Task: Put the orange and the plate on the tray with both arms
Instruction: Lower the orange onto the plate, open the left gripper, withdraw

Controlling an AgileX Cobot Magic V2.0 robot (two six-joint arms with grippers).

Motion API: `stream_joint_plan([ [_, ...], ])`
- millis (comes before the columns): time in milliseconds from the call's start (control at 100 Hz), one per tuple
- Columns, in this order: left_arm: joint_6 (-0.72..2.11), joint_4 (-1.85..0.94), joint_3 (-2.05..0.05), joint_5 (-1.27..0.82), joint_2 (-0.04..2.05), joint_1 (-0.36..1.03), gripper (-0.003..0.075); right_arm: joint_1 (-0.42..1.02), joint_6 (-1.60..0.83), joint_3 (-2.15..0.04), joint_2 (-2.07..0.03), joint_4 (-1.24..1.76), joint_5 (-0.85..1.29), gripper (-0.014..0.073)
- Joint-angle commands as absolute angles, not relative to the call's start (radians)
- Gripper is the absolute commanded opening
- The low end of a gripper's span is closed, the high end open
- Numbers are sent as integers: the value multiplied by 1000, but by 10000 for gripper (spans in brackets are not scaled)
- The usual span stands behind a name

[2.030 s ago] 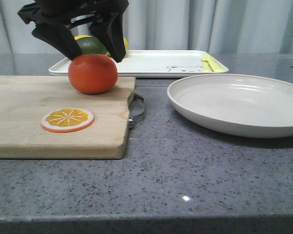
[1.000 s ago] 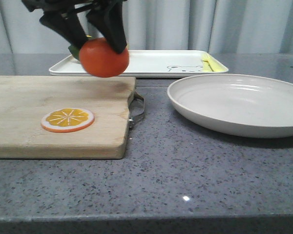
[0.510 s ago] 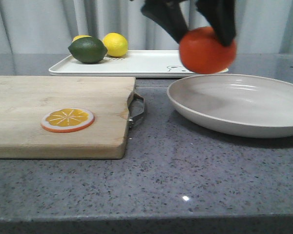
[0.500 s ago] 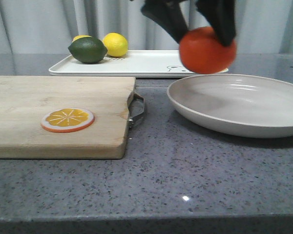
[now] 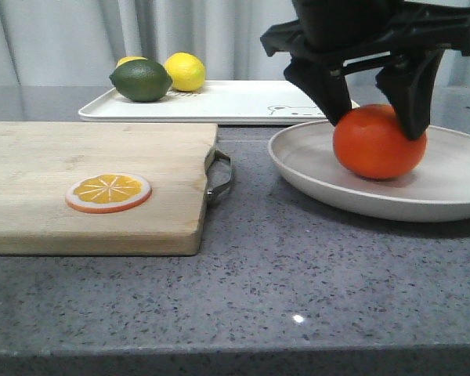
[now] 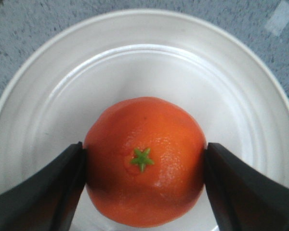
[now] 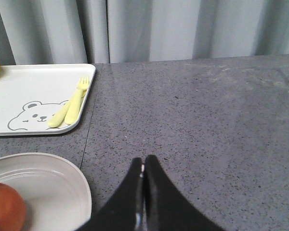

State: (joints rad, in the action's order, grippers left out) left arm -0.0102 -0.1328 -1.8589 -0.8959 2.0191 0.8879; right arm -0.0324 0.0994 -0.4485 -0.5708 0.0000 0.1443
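The orange (image 5: 378, 142) rests in the off-white plate (image 5: 305, 164) at the right of the counter. My left gripper (image 5: 372, 125) reaches down over it, its two black fingers against the fruit's sides. In the left wrist view the orange (image 6: 144, 161) sits between the fingers (image 6: 43, 192) with the plate (image 6: 144, 62) under it. The white tray (image 5: 243, 100) with the bear drawing lies behind the plate. My right gripper (image 7: 143, 166) is shut and empty above bare counter, beside the plate (image 7: 48, 187); the orange's edge (image 7: 5, 211) and the tray (image 7: 33, 96) show there too.
A wooden cutting board (image 5: 86, 180) with an orange slice (image 5: 108, 192) lies at the left. A green lime (image 5: 141, 80) and a yellow lemon (image 5: 185, 71) sit on the tray's left end. A yellow fork (image 7: 72, 108) lies on the tray's bear end.
My left gripper carried the orange from the cutting board to the right, over the tray's edge, and lowered it into the plate.
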Motion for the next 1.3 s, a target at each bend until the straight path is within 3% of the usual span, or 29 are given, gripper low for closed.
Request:
stream_joint_plan([
  [0,-10,-142,-1892,-863,1967,894,307,-39,96,-489,-578,-13,69,-60],
  [100,-10,-142,-1892,-851,1967,894,335,-39,96,-489,-578,-13,69,-60],
  [320,-10,-143,-1892,-847,1967,894,549,-39,96,-489,-578,-13,78,-60],
  [660,-10,-143,-1970,-936,1966,894,554,-39,96,-489,-578,-13,108,-60],
  [780,-10,-143,-1997,-953,1946,894,502,-39,96,-489,-578,-13,106,-60],
  [1040,0,-82,-1963,-953,1844,878,185,-39,96,-489,-578,-13,103,-60],
  [1290,-11,-72,-1776,-853,1650,827,88,-39,96,-489,-578,-13,96,-60],
])
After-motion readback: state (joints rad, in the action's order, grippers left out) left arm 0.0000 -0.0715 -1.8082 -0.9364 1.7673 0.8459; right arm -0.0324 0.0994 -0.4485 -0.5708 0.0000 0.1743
